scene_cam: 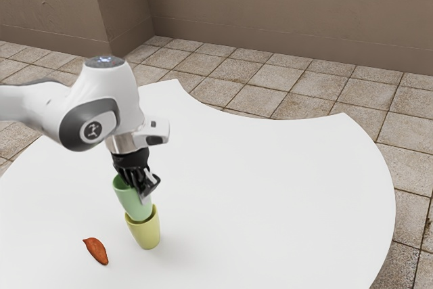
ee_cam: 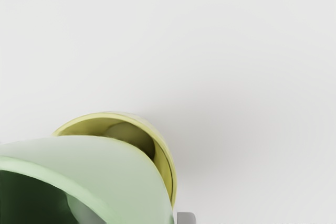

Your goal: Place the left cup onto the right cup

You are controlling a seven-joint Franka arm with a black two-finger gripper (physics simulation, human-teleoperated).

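Ext. view: white arm [scene_cam: 81,113] in from the ext. view's left, wrist bent down over the near-left part of the white counter [scene_cam: 284,187]. At its end, black pincer [scene_cam: 144,189], pointing down.

Pincer state: clamped on the pale green cup [scene_cam: 127,201] at the rim. One finger on the outer wall on the ext. view's right side, the other apparently inside the mouth.

Pale green cup, pos.:
- Mouth up, tilted, w/ the top leaning toward the ext. view's left.
- Base down inside the mouth of the yellow-green cup [scene_cam: 145,231], so nested in part, w/ most of the wall above the lower rim.
- Contact betw. the two bases: cannot tell, hidden by the lower cup's wall.

Yellow-green cup, pos.:
- Upright on the counter, directly under the pincer.
- Near the counter's front-left area, w/ a soft shadow at its foot.

Wrist view: pale green cup [ee_cam: 94,177] large and blurred just under the hand, dark interior visible. Behind it, an arc of the yellow-green cup's rim [ee_cam: 164,163] and a bit of its inner wall. Confirms the overlap, upper cup off-centre in the lower mouth. Beyond that, bare white counter [ee_cam: 210,51].

Other items:
- Small orange-brown object [scene_cam: 96,250] flat on the counter — near the cups, toward the ext. view's left, apart from both. Type unclear.
- Tiled floor [scene_cam: 284,79] around the counter, plain brown wall [scene_cam: 270,5] behind.
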